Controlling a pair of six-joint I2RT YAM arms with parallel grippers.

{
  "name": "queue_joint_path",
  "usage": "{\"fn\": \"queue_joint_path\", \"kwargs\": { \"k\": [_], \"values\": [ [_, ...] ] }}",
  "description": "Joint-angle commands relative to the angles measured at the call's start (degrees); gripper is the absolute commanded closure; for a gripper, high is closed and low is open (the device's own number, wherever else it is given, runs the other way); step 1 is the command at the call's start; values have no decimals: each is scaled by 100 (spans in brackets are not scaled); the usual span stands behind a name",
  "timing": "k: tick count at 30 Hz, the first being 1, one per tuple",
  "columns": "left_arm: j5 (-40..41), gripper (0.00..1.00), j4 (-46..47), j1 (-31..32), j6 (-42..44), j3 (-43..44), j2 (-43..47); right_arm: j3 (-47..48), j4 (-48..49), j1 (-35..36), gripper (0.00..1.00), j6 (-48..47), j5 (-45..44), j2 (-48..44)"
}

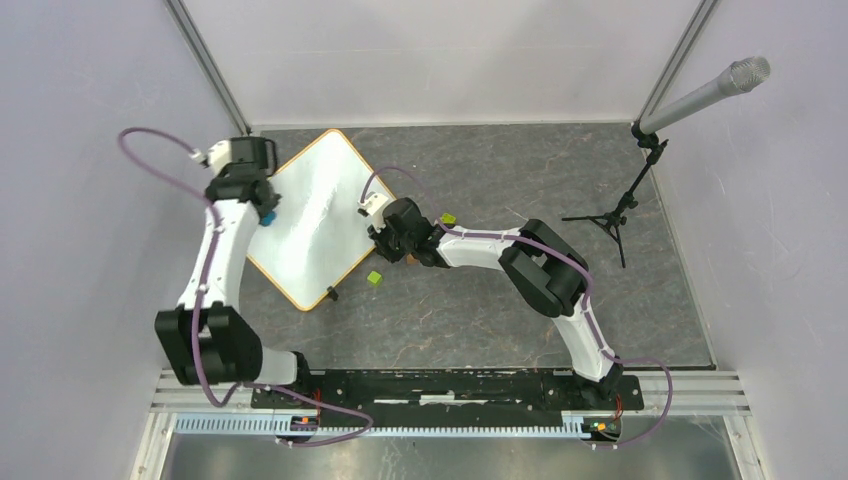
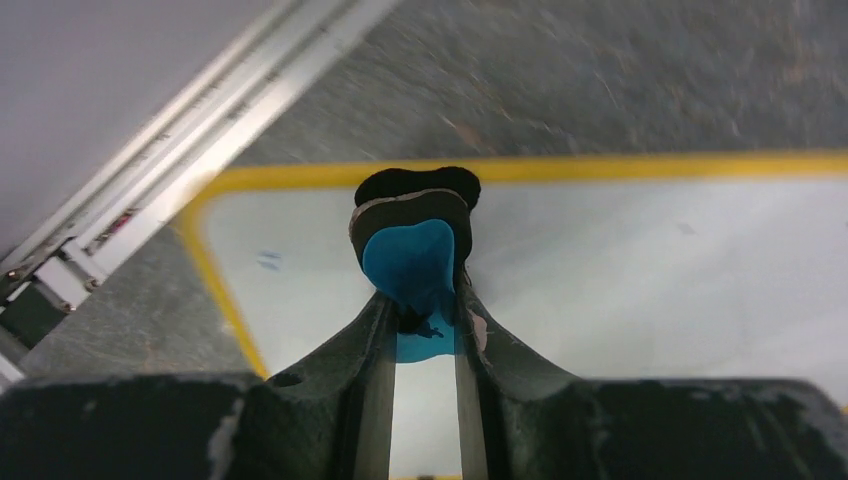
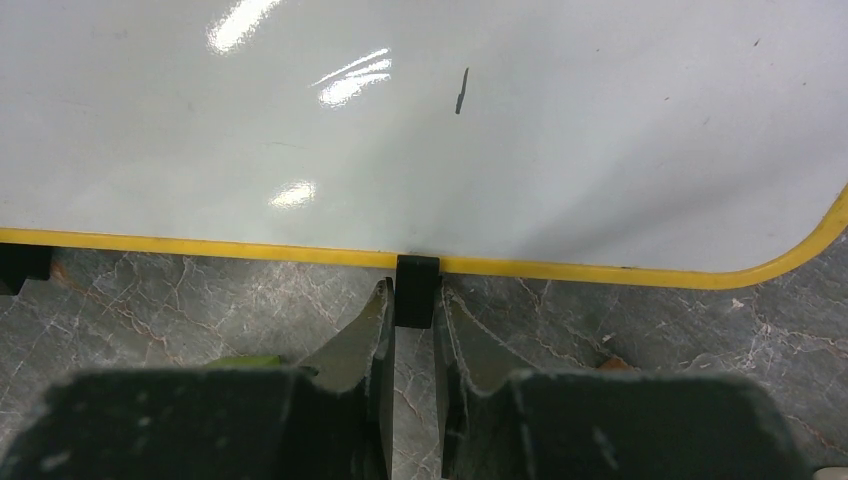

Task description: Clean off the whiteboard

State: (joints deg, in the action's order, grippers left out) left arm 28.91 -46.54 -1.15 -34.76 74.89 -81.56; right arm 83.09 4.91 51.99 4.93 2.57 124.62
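Note:
The whiteboard (image 1: 315, 205) lies flat on the grey table, turned like a diamond, with a yellow-orange rim. My left gripper (image 1: 265, 212) is over its left part and is shut on a blue eraser with a black felt pad (image 2: 412, 255), which is held up above the board (image 2: 650, 270). Small blue marks (image 2: 268, 260) remain near the board's corner. My right gripper (image 1: 384, 236) is at the board's right edge and is shut on a black clip (image 3: 416, 290) on the rim. A short dark stroke (image 3: 461, 90) shows on the board (image 3: 420, 150).
Two green cubes (image 1: 449, 218) (image 1: 374, 279) lie on the table by the right arm. A second black clip (image 1: 332, 294) sits on the board's lower edge. A microphone on a tripod stand (image 1: 640, 190) is at the far right. Walls and metal posts close in the back.

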Motion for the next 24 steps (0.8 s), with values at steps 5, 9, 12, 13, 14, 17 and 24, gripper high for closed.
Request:
{"fn": "queue_joint_path", "kwargs": {
  "k": [5, 9, 12, 13, 14, 17, 24],
  "values": [
    [132, 74, 401, -1317, 61, -708, 1235, 45, -394, -33, 100, -92, 35, 211],
    [-77, 76, 295, -1309, 20, -716, 1145, 28, -386, -44, 100, -92, 46, 179],
    [-313, 77, 298, -1180, 28, -780, 1049, 32, -370, -39, 100, -86, 66, 182],
    [-237, 77, 296, -1049, 60, -783, 1008, 32, -363, -35, 100, -75, 73, 184],
    [-92, 77, 296, -836, 88, -776, 946, 36, -368, -37, 100, -73, 72, 181],
    [223, 76, 291, -325, 85, -715, 744, 26, -367, -44, 100, -74, 78, 177],
    [577, 75, 251, -428, 45, -503, 892, 22, -375, -47, 100, -89, 67, 190]
  ]
}}
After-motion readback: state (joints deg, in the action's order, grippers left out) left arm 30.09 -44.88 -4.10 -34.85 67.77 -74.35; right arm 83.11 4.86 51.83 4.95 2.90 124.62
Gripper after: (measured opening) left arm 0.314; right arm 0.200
